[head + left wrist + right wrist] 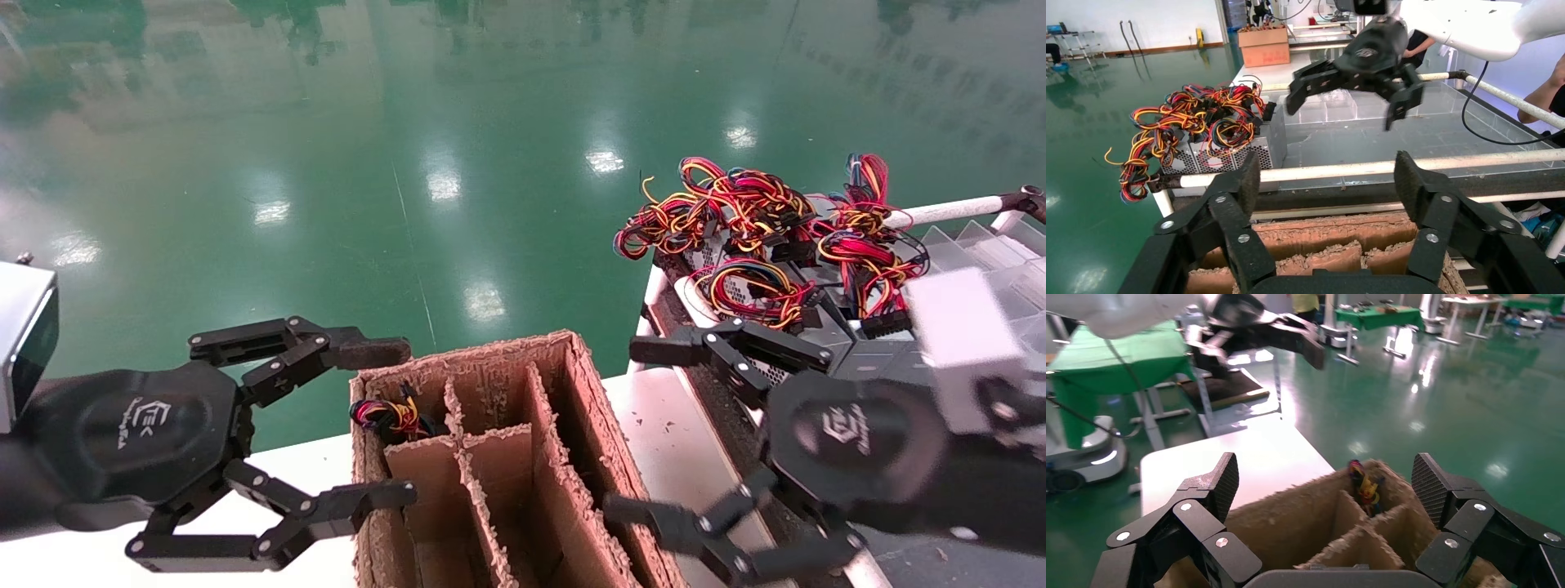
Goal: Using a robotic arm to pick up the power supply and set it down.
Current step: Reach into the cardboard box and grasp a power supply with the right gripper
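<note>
Beside the cardboard box (pixel 498 457), both the left gripper (pixel 392 425) and right gripper (pixel 625 433) gape wide, holding nothing. Power supplies (pixel 776 286) sit in a tray (pixel 981 245) farther right; gripper logos unreadable.

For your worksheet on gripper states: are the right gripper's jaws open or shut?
Open. The right gripper has its jaws spread wide with nothing between them, beside the cardboard box; its own wrist view shows the same wide gap.

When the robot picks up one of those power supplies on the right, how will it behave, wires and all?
The power supply is a metal box, so probably rigid and fairly heavy. Its wire bundle looks floppy and tangled with neighbouring bundles, so it may dangle or snag.
</note>
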